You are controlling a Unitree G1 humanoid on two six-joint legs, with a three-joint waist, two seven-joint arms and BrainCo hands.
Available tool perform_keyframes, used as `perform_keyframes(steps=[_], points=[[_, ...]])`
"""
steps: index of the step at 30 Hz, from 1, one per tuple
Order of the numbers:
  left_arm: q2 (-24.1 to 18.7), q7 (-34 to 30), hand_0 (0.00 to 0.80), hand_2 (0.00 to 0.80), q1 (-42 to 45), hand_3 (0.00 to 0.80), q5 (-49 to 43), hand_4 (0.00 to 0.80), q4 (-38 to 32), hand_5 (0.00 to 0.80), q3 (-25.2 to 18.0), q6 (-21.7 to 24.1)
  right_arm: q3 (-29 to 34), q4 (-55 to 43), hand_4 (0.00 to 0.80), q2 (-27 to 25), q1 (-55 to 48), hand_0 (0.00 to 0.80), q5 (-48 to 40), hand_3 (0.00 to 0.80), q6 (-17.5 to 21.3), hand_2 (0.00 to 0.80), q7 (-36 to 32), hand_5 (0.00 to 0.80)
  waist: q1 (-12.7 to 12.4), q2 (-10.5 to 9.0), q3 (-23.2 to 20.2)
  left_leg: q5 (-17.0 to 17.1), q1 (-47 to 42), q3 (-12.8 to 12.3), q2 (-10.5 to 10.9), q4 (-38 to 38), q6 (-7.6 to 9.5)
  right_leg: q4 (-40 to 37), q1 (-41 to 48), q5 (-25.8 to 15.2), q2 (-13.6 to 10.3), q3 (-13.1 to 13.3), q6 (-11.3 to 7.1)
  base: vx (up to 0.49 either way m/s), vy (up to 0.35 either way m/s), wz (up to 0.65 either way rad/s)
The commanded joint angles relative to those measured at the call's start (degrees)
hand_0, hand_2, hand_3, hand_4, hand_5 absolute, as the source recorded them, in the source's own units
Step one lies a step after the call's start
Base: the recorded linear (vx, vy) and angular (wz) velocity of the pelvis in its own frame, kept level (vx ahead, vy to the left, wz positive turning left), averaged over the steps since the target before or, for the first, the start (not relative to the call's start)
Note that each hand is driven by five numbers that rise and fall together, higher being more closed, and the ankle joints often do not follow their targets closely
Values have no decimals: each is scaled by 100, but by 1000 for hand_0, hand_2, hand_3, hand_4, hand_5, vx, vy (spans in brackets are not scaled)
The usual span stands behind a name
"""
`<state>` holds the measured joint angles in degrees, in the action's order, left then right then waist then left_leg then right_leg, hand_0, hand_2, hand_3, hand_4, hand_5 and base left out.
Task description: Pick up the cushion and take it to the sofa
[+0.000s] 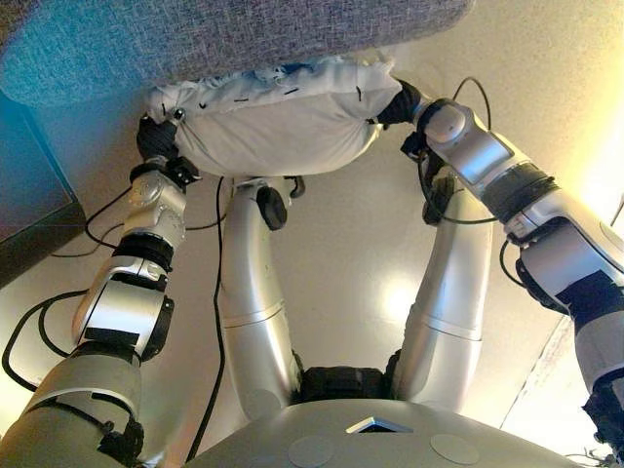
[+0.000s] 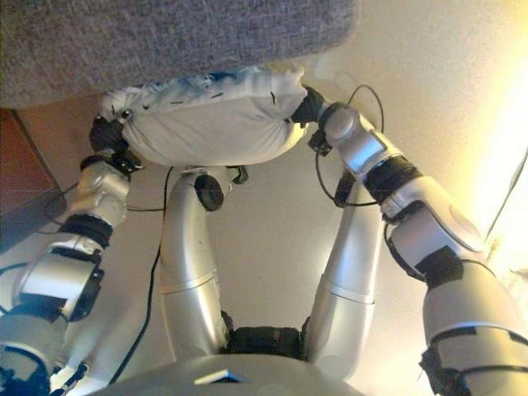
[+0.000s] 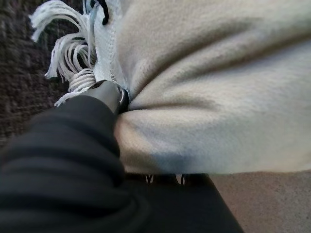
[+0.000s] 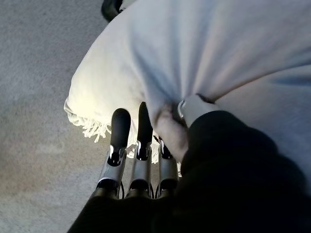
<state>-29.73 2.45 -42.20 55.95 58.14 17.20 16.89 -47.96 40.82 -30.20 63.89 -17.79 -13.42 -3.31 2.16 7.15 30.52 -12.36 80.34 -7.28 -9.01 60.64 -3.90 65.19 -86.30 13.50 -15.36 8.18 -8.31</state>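
In the left eye view, a white cushion (image 1: pixel 278 132) hangs between the two hands, above the pale floor (image 1: pixel 351 244). The left hand (image 1: pixel 156 138) presses against one end of it and the right hand (image 1: pixel 398 103) against the other end. Just past the hands, the grey fabric edge of the sofa (image 1: pixel 234 34) runs above the cushion, touching or nearly touching its top.

The right eye view shows the same hold, the cushion sagging a little in the middle between the hands.

In the left wrist view, the dark cover fills the near corner and one dark-tipped finger (image 3: pixel 109 92) digs into the cushion's soft side, denting it. White tassels (image 3: pixel 68 58) hang from the cushion's corner just beyond that finger, against the dark sofa cloth. The left hand grasps the cushion.

In the right wrist view, the silver fingers (image 4: pixel 120 127) lie straight under the cushion's fringed edge while the thumb (image 4: pixel 194 108) pinches a fold of cloth, so this hand grasps the cushion too.
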Motion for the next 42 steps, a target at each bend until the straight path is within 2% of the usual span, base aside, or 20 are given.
perform_keyframes(steps=[1,7,11,15,21,24,28,32,36,41,42], points=[[437,-315,800,800,-103,800,137,800,-676,800,-155,420,-31,-435,800,30,276,800,-484,800,26,800,99,800,150,589,-73,204,-12,-77,-23,-25,-285,-450,308,-428,194,-262,593,0,0,0],[457,-514,800,800,48,800,208,800,-877,800,-194,587,54,-501,800,22,174,800,-656,800,-51,800,243,800,146,598,-73,194,-29,-101,-62,5,-274,-432,308,-429,144,-256,600,0,0,0],[580,-621,800,800,231,800,230,800,-1291,800,-141,884,296,-598,800,16,-68,800,-768,800,218,800,242,800,138,557,-73,205,-111,-94,-118,-37,-277,-492,412,-476,94,-291,556,-22,-38,0],[717,-532,800,800,471,800,-137,800,-1607,800,-6,1242,590,-760,800,-27,-492,800,-1040,800,627,800,298,800,124,431,-73,248,-307,-3,-181,-164,-329,-691,684,-595,57,-382,470,-33,-142,-3],[868,-389,800,800,884,800,-578,800,-2044,800,51,1861,1247,-937,800,-185,-1363,800,-1438,800,1767,800,159,800,105,131,-73,337,-574,246,-179,-487,-392,-1048,1088,-782,72,-509,324,-61,-187,-6],[855,-188,800,800,1002,800,-986,800,-2314,800,102,2062,1621,-1142,800,-161,-1811,800,-1647,800,2263,800,121,800,82,-66,-73,357,-745,376,-215,-655,-422,-1239,1357,-861,43,-657,247,-81,-251,-5],[666,20,800,800,1105,800,-1738,800,-2927,800,210,1946,2155,-1915,800,-99,-2520,800,-2071,800,2673,800,-49,800,111,-314,-73,423,-1244,449,-307,-1052,-446,-1639,1951,-933,-14,-848,153,-50,-221,-5],[520,176,800,800,1264,800,-1836,800,-3569,800,217,1669,2640,-2560,800,-34,-3278,800,-2191,800,2932,800,-182,800,188,-446,-73,516,-1910,443,-353,-1456,-402,-1965,2604,-948,-57,-959,96,23,-134,-2],[468,236,800,800,1411,800,-1823,800,-4003,800,114,1374,2929,-3021,800,158,-3851,800,-2102,800,2890,800,-386,800,240,-535,-73,646,-2702,450,-338,-1940,-337,-2455,3418,-979,-64,-1047,73,101,-157,-6],[536,152,800,800,1806,800,-1894,800,-4284,800,-58,1012,3155,-3235,800,273,-4370,800,-1993,800,2764,800,-377,800,200,-643,-193,896,-3911,489,-165,-2783,-293,-3308,4716,-1069,29,-1215,63,140,-192,0],[541,143,800,800,1845,800,-1881,800,-4297,800,-73,987,3188,-3250,800,285,-4414,800,-2024,800,2764,800,-389,800,198,-662,-236,1101,-3944,476,-140,-2938,-253,-3458,4767,-1231,35,-1245,100,44,-159,-1]])
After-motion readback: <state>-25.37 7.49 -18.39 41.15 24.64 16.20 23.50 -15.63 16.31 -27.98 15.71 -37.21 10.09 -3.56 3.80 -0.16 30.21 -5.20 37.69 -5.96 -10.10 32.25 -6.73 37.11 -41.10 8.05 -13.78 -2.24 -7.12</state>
